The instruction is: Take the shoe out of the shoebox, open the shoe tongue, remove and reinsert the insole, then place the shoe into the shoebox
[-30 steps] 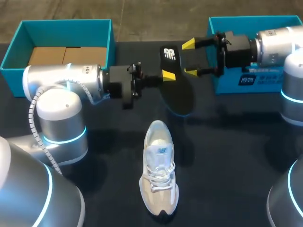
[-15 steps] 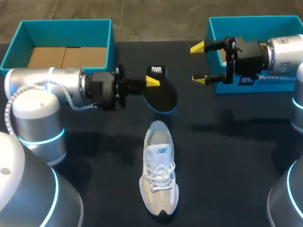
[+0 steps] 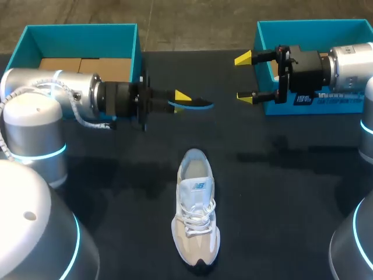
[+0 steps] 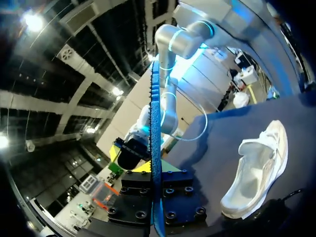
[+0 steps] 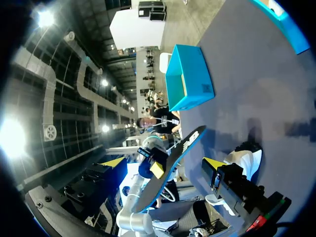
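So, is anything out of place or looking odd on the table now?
Only the insole stands out: it is outside the shoe, held above the table by the left gripper. The shoe stands upright on the table. The right gripper is open and empty. Nothing looks spilled or damaged.

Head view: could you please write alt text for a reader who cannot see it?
The left hand holds a dark insole edge-on over a dark table, beyond a white shoe lying on it. The right hand is open and empty beside a teal box.
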